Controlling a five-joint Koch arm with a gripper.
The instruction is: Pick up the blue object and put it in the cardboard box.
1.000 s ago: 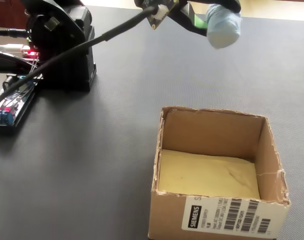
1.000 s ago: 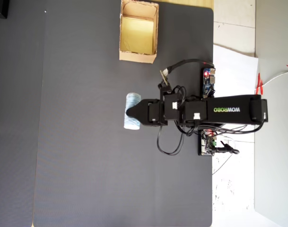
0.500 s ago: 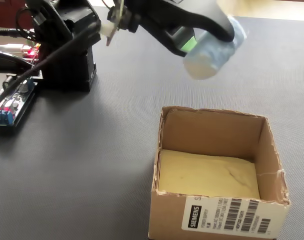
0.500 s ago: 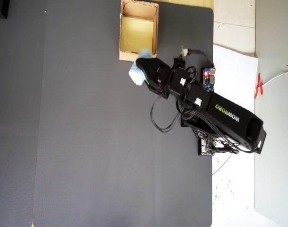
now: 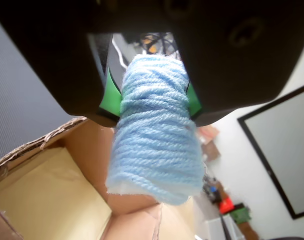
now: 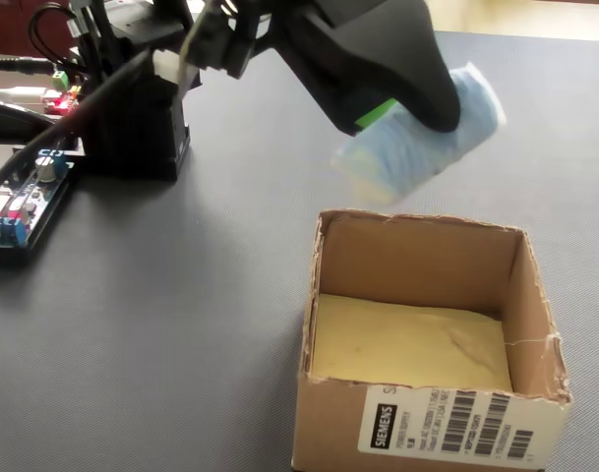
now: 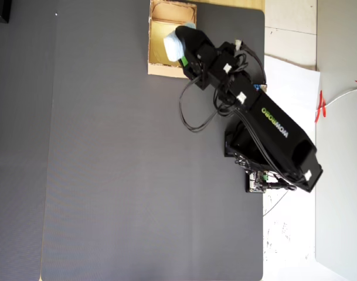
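Observation:
The blue object (image 5: 154, 135) is a pale blue roll of yarn, and my gripper (image 5: 152, 100) is shut on it between green pads (image 5: 110, 95). In the fixed view the roll (image 6: 417, 147) hangs in the air just above the far wall of the cardboard box (image 6: 422, 256), held by the black gripper (image 6: 397, 108). The box stands open, its yellowish floor bare. From overhead the roll (image 7: 173, 45) lies over the box (image 7: 157, 69) near its right-hand side, with the gripper (image 7: 181, 50) over it.
The arm's black base (image 6: 132, 108) stands at the back left of the grey mat in the fixed view, with a circuit board (image 6: 24, 202) and cables beside it. A white label (image 6: 456, 423) is on the box's front wall.

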